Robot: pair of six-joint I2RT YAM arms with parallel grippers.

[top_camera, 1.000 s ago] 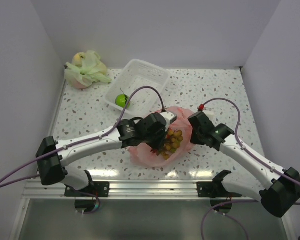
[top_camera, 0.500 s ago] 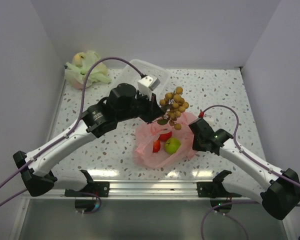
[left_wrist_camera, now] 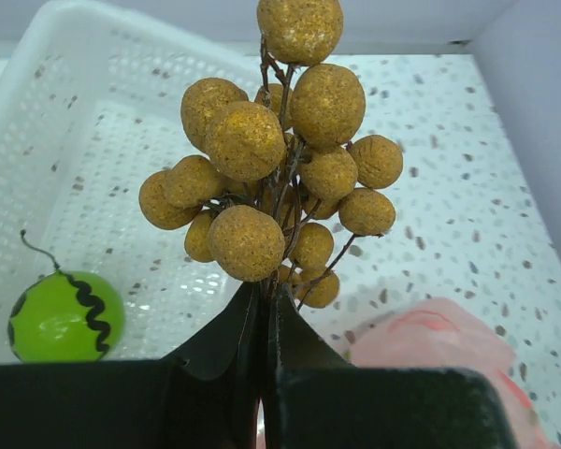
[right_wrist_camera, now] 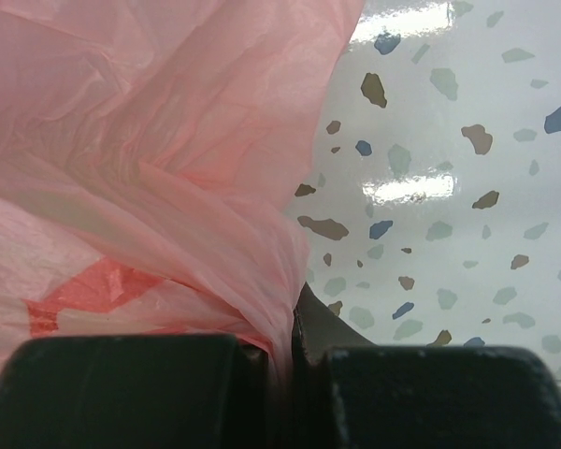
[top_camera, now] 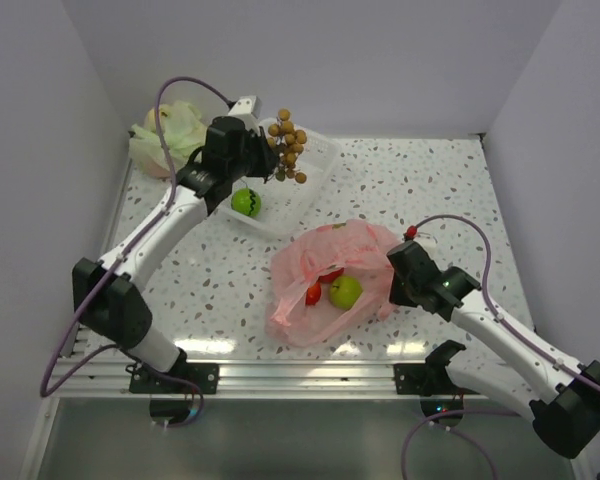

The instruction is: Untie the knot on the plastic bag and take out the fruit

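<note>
Lettering on the plastic bag (top_camera: 325,265) came through only as a faint red patch (right_wrist_camera: 84,290), too crumpled to read. The bag lay open at about five o'clock on the table (top_camera: 440,190); a green apple (top_camera: 345,291) and red fruits (top_camera: 313,293) showed in its mouth, partly veiled by film. The right claw (right_wrist_camera: 290,351) was pinched tight on the bag's three o'clock edge, and the film hid its tips. At eleven o'clock the left claw (left_wrist_camera: 265,313) was clamped on the stems of the brown berries (left_wrist_camera: 271,159), holding them above the white basket (top_camera: 325,152); the stem ends vanished between its jaws. A second green fruit (left_wrist_camera: 64,316), marked with a black zigzag, sat inside the basket. At ten o'clock a pale green bag (top_camera: 175,140) blurred whatever it held. The table was glossy white with coloured speckles and glare; plain pale walls (top_camera: 310,60) closed three sides.
</note>
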